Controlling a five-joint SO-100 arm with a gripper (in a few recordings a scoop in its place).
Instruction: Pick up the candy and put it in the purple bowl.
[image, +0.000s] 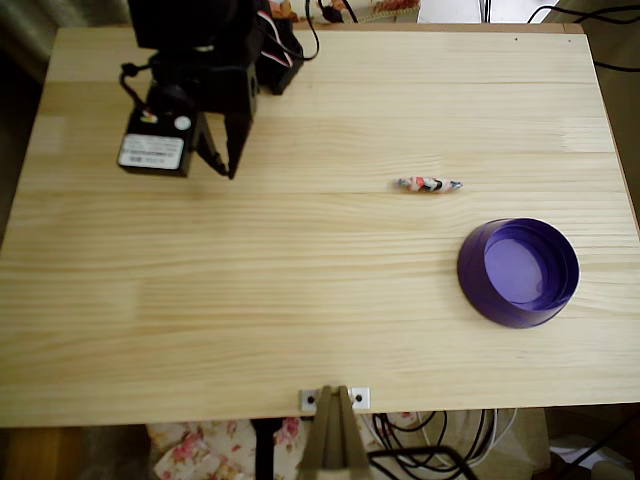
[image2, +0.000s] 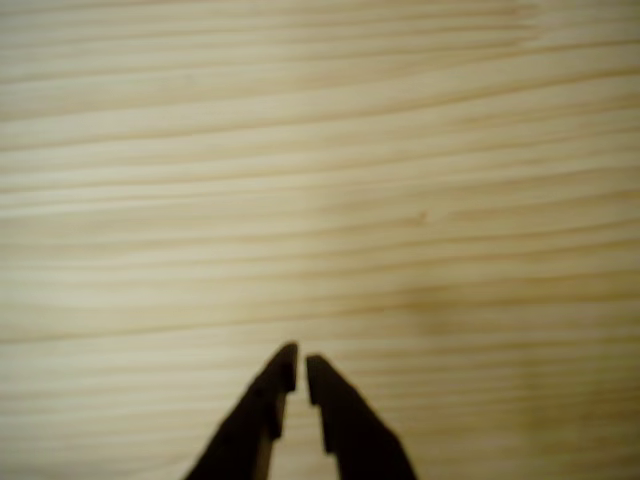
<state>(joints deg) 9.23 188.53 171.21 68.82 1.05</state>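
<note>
In the wrist view the gripper (image2: 301, 375) points down at bare pale wood, its two black fingers (image2: 262, 415) drawn nearly together with only a thin slit of table showing between the tips. Nothing is held between them.

Taking the purple bowl (image: 518, 272) as the landmark in the overhead view: it sits on the wooden table (image: 300, 300) toward the right side, upright, its lighter violet bottom bare. The candy (image: 428, 184) lies on the wood up and to the left of the bowl, near it but clearly apart from its rim, stretched out flat roughly left to right with its twisted ends showing. The wrapper is pale with red and dark marks.

Well away from the bowl, far to its upper left, the black arm hangs over the table's top-left part, and the gripper (image: 225, 165) there points toward the lower edge of the picture, well apart from the candy. A white label shows on the motor housing beside it.
</note>
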